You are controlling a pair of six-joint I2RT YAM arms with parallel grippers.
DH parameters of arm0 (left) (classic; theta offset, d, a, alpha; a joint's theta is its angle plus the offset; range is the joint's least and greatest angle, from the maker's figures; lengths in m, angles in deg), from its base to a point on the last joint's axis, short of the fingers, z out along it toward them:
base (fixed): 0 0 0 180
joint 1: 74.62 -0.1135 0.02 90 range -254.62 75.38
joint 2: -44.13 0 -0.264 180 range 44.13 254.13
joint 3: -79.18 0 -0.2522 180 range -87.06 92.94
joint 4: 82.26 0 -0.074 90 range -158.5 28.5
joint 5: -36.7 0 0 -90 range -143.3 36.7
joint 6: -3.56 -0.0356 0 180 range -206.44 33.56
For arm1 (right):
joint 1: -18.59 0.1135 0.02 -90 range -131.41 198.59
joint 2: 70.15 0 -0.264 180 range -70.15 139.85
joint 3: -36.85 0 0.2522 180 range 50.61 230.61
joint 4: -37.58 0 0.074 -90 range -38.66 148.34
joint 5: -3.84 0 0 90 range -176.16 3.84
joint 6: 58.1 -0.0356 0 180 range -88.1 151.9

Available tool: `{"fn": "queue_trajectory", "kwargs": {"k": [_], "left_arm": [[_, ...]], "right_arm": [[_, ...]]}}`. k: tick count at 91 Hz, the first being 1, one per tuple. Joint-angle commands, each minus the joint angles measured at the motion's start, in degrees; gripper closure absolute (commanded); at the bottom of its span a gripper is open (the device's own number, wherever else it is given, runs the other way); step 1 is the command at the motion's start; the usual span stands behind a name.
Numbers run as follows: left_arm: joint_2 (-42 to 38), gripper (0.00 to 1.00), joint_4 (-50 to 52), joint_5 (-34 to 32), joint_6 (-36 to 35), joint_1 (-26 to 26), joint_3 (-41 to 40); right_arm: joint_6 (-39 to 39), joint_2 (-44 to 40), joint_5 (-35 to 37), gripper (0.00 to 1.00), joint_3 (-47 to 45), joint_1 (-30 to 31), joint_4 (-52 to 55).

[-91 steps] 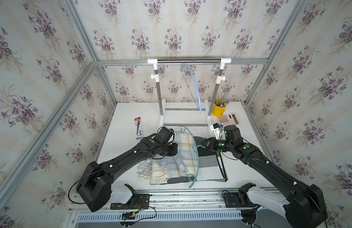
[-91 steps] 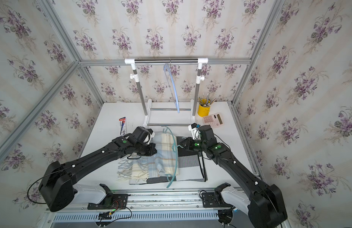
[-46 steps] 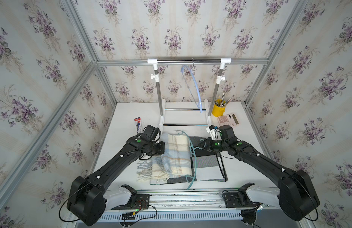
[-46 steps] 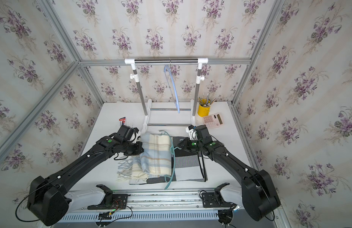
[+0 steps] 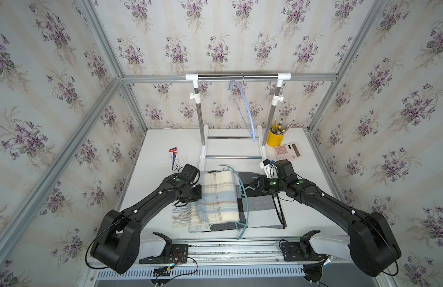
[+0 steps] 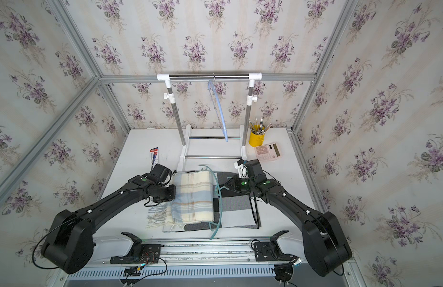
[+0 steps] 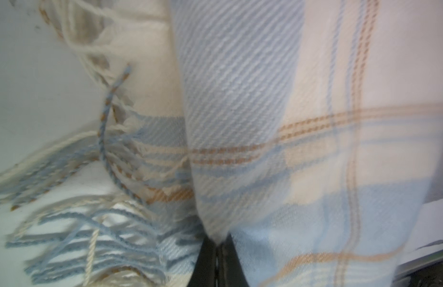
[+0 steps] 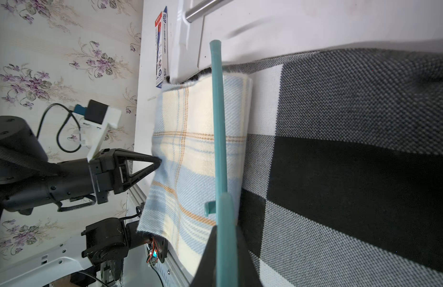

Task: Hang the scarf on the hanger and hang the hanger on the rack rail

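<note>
The cream and pale-blue plaid scarf (image 5: 218, 196) (image 6: 193, 196) lies folded over a checked cloth, fringe toward the front left. My left gripper (image 5: 199, 193) (image 6: 173, 193) (image 7: 219, 244) is shut on the scarf's (image 7: 240, 99) left edge. The teal hanger (image 5: 241, 198) (image 6: 216, 196) runs front to back along the scarf's right fold. My right gripper (image 5: 252, 185) (image 6: 228, 185) (image 8: 225, 238) is shut on the hanger (image 8: 219, 124) near its hook. In the right wrist view the hanger's bar crosses the scarf (image 8: 185, 149), with the left gripper (image 8: 158, 161) at its far edge.
A grey, black and white checked cloth (image 5: 260, 206) lies under the scarf. Behind stands a clothes rack (image 5: 238, 77) with a blue hanger (image 5: 245, 106) on its rail. A yellow pen cup (image 5: 275, 138), a pink calculator (image 5: 287, 151) and a pen pack (image 5: 174, 161) sit nearby.
The hanger and scarf have come down from a raised position toward the table. The left gripper has moved left with the scarf's edge, spreading it flatter.
</note>
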Motion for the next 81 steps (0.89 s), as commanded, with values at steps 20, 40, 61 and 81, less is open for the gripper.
{"fn": "queue_trajectory", "kwargs": {"k": [20, 40, 61, 81], "left_arm": [[0.3, 1.0, -1.8, 0.1, -0.2, -0.2, 0.7], [-8.9, 1.0, 0.0, 5.3, 0.8, -0.4, 1.3], [-18.4, 1.0, 2.8, 7.6, 3.2, -0.4, 3.2], [-22.6, 1.0, 4.1, 7.8, 4.5, -0.5, 3.6]], "right_arm": [[-2.3, -2.2, -3.4, 1.0, 3.6, -0.1, 2.6], [-5.5, -8.0, -5.7, 1.0, 15.6, 0.0, 15.2], [-5.6, -8.3, -8.3, 1.0, 29.3, 0.0, 25.6], [-4.3, -5.0, -8.8, 1.0, 42.5, 0.0, 32.9]]}}
